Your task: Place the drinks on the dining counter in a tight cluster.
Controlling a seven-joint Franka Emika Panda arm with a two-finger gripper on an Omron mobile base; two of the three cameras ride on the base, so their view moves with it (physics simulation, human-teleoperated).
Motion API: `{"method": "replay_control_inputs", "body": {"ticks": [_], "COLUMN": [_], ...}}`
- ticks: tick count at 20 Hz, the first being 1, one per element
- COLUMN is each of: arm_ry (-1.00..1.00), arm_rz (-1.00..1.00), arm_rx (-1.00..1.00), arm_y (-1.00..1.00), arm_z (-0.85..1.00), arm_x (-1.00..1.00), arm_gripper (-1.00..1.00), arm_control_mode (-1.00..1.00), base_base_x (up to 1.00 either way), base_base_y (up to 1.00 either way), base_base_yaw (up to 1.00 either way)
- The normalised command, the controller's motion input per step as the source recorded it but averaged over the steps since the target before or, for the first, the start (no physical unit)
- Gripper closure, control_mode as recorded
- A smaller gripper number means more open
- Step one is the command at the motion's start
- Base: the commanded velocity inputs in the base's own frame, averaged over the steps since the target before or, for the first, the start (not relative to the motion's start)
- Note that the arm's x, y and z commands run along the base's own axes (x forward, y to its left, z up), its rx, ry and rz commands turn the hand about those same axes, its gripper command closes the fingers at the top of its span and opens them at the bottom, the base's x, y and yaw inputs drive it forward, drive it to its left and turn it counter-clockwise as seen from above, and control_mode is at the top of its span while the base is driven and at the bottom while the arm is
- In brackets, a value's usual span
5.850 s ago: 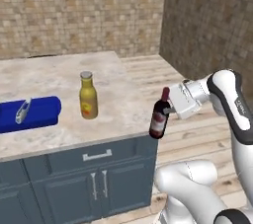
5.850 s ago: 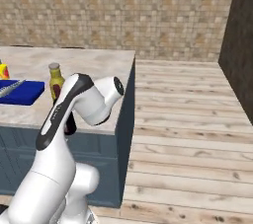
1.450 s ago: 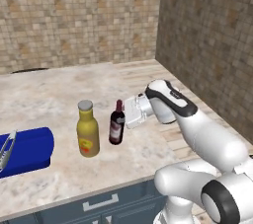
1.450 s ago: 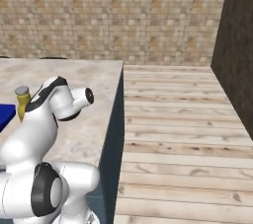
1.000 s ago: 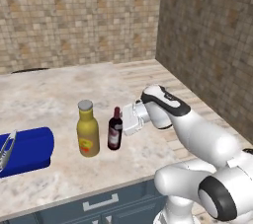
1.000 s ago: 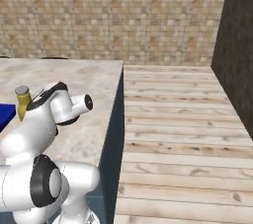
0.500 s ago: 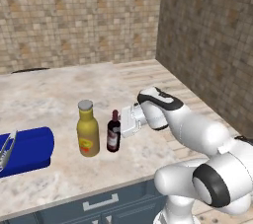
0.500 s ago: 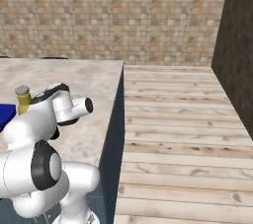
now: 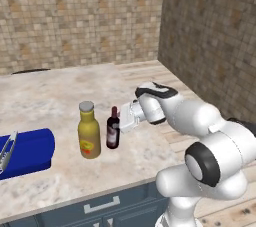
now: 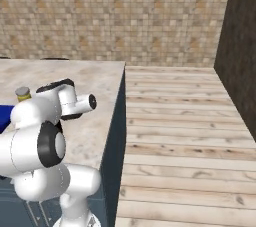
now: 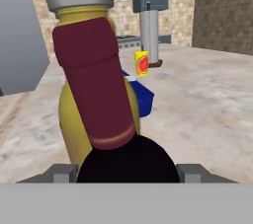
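The dark wine bottle (image 9: 113, 130) with its red top stands upright on the dining counter (image 9: 55, 96), a small gap right of the tall mustard-yellow bottle (image 9: 89, 131). My gripper (image 9: 119, 122) reaches in from the right and is shut on the wine bottle's body. In the hand view the wine bottle (image 11: 106, 94) leans right in front of the camera between the two fingertips (image 11: 63, 172), and the mustard bottle (image 11: 69, 114) with its grey cap rises just behind it. The right base view shows the mustard bottle's cap (image 10: 22, 92) past my arm.
A blue tray with a metal utensil on it lies at the counter's left. A small yellow cup (image 11: 142, 63) stands farther back, near a paper towel roll (image 11: 148, 33). The counter's right edge (image 10: 117, 106) drops to wooden floor.
The base has driven up to the counter. The gripper has carried the wine bottle from beyond the counter's edge leftward to beside the mustard bottle. Over the last second it has hardly moved.
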Motion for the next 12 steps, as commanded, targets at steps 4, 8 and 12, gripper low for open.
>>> {"method": "replay_control_inputs", "body": {"ticks": [4, 8, 12], "arm_ry": [0.00, 0.00, -0.01], "arm_rz": [0.00, 0.00, 0.00], "arm_rx": [0.00, 0.00, 0.00], "arm_y": [0.11, 0.19, 0.18], "arm_z": [-0.04, -0.11, -0.01], "arm_x": [0.00, 0.00, 0.00], "arm_gripper": [1.00, 1.00, 1.00], "arm_control_mode": [-1.00, -1.00, -1.00], "base_base_x": [0.00, 0.00, 0.00], "base_base_y": [0.00, 0.00, 0.00], "base_base_yaw": [0.00, 0.00, 0.00]}}
